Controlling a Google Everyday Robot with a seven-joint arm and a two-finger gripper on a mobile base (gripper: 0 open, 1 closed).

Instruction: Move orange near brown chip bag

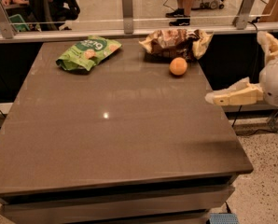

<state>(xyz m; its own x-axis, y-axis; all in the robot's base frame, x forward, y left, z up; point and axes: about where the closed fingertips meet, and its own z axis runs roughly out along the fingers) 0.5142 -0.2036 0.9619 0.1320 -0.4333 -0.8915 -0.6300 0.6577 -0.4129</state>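
Nearest the cam: bare stretch of table (120, 139), well in front of the orange (178, 66).

Next back, right of the orange & a bit nearer the cam: gripper (235, 66). Hangs out past the table's edge, over floor rather than over the top. Spread wide open, w/ one finger reaching toward the orange's side & the other up and further back. Holds nothing, and is well apart from the orange.

Then the orange itself: resting on the table alone, free of any grip. Just behind the orange, touching or a hair apart (can't tell which): brown chip bag (176, 42), crumpled, lying flat.

Judging by that: looks like the placing step is done & the task approx. complete. Prob. now at the pull-away stage. Calls for little next:
- Keep the arm clear of the table edge.
- No sweep back past the orange, given the risk of rolling it w/ a nudge.
- If a tighter placement is wanted, re-approach from the orange's right w/ fingers apart.

Containers: bags only. No chips showing from the brown one; open or sealed, can't tell. Left of the orange & slightly further back: green bag (87, 54), flat, looks shut, contents hidden.

Farthest, behind the orange: metal post (127, 8) of a glass barrier, w/ a person's legs (182, 3) beyond.
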